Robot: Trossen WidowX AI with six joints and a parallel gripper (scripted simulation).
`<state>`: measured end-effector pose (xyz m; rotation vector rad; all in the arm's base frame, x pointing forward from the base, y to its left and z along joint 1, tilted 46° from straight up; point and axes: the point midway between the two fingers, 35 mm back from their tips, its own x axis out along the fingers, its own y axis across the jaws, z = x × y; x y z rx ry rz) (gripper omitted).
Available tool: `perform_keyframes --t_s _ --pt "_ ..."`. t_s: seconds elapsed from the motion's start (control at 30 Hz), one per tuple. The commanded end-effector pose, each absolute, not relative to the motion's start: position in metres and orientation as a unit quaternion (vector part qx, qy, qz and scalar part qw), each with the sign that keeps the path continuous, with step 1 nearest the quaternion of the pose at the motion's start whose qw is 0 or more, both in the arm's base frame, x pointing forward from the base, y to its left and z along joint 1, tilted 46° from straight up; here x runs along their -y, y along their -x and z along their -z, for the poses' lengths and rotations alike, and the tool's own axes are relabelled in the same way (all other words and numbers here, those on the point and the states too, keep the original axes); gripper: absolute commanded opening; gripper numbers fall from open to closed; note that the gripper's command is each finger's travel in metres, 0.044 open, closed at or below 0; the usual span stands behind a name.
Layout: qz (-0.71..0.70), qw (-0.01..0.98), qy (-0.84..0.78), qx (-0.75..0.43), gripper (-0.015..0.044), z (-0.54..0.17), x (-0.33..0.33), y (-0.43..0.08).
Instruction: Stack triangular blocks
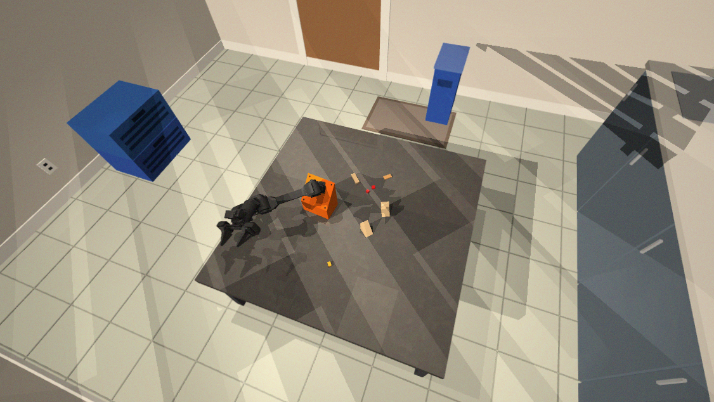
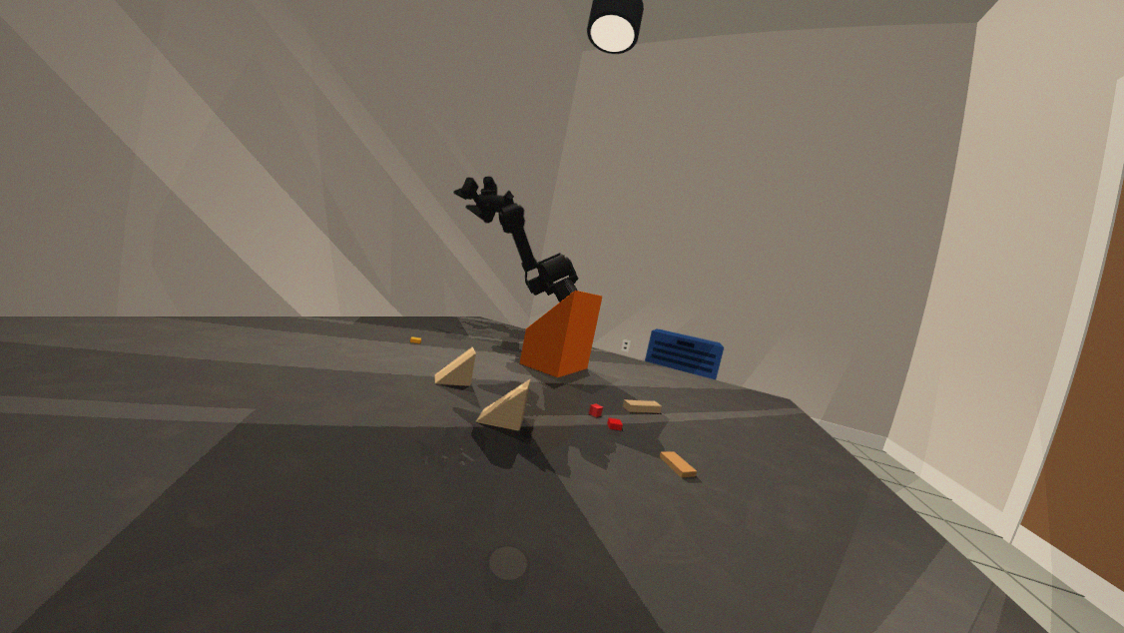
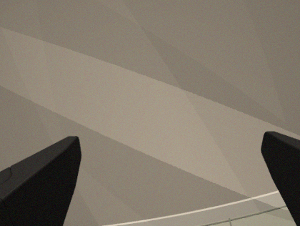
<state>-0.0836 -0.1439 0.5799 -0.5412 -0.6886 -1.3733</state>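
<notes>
Two light wooden triangular blocks stand apart on the dark table (image 1: 399, 289) (image 2: 314, 534). One block (image 1: 385, 208) (image 2: 509, 410) is nearer the exterior camera. The other block (image 1: 366, 228) (image 2: 459, 373) is nearer the yellow piece. In the exterior view each shows a triangular end, with its slope rising from lower left to upper right. The blocks do not touch. My gripper (image 1: 231, 244) (image 2: 462, 200) (image 3: 173, 144) is open and empty, raised high and far to the left of both blocks in the top view. The wrist view shows no block.
The arm stands on an orange pedestal (image 1: 319, 209) (image 2: 558, 337). Two red pieces (image 1: 367, 190) (image 2: 596, 410), a tan bar (image 1: 355, 178) (image 2: 642, 406) and an orange-brown bar (image 1: 387, 176) (image 2: 678, 463) lie near the blocks. A small yellow piece (image 1: 329, 264) (image 2: 415, 340) lies farther off.
</notes>
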Motion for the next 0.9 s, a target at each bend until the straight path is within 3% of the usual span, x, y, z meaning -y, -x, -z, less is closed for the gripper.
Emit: perform_keyframes --t_s 0.0,0.33,0.87 --pt "0.612 0.687 0.245 0.306 0.0426 -0.581 0.143 0.081" --pt "0.514 0.727 0.398 0.22 0.044 -0.608 0.083 -0.064" --pt "0.34 0.719 0.604 0.042 0.044 -0.546 0.012 -0.262"
